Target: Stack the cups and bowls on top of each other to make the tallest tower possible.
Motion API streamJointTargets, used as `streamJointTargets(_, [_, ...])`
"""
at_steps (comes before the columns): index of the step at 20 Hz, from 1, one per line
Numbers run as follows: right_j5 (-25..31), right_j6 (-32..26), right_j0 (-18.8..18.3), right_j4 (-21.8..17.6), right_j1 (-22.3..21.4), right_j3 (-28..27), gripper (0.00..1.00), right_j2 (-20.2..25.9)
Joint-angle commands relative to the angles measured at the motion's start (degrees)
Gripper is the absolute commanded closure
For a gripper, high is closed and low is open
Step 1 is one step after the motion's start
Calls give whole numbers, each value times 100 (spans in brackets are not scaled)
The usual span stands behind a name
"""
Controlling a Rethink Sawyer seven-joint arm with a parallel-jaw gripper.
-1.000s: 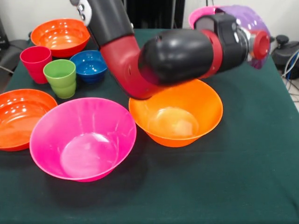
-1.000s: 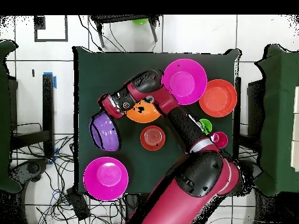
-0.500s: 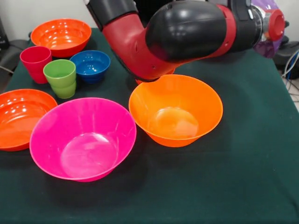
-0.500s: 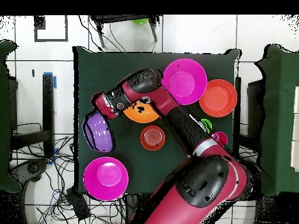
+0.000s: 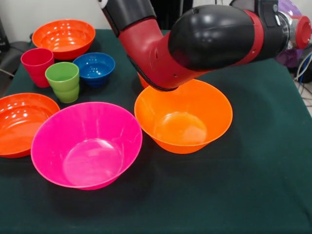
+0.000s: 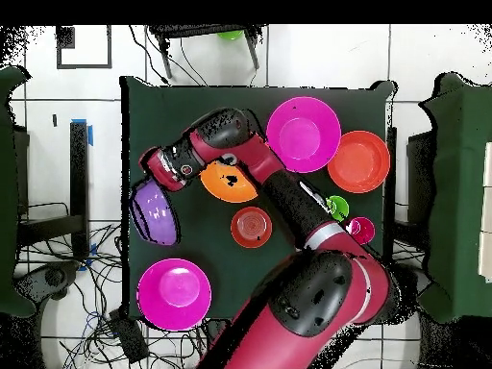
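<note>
My gripper [image 6: 154,188] is shut on the purple bowl [image 6: 154,212] and holds it tilted in the air over the table's edge; the bowl shows at the right edge of the front view [image 5: 291,54]. The large orange bowl [image 5: 183,119] stands upright under my arm, and an upright hot pink bowl [image 5: 87,145] is beside it. The second hot pink bowl [image 6: 174,294] sits apart near the robot's base. The red cup [image 5: 36,65] and green cup [image 5: 63,80] stand next to the small blue bowl [image 5: 94,67]. A small red-orange bowl [image 6: 251,226] sits near the orange one.
A shallow red-orange bowl [image 5: 19,124] lies at the left edge and another [image 5: 63,36] at the back left. My thick arm [image 5: 204,39] spans the upper middle of the front view and hides what lies behind it. The dark green cloth [image 5: 253,185] covers the table.
My arm has swung the purple bowl outward, towards the right in the front view and towards the table's left edge in the overhead view. The other bowls and cups have not moved.
</note>
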Motion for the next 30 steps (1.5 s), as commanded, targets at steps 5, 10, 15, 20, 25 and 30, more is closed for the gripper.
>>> streamJointTargets(5, [776,374,266,-153,169,-1163,100,-577])
streamJointTargets(10, [692,367,272,-137,128,-1099,100,-577])
streamJointTargets(15, [733,472,247,-29,33,-853,100,-603])
streamJointTargets(20, [537,391,247,-3,100,-746,100,-624])
streamJointTargets(25, [753,266,350,-62,351,-1213,100,-656])
streamJointTargets(30, [930,120,411,-186,548,-1682,100,-702])
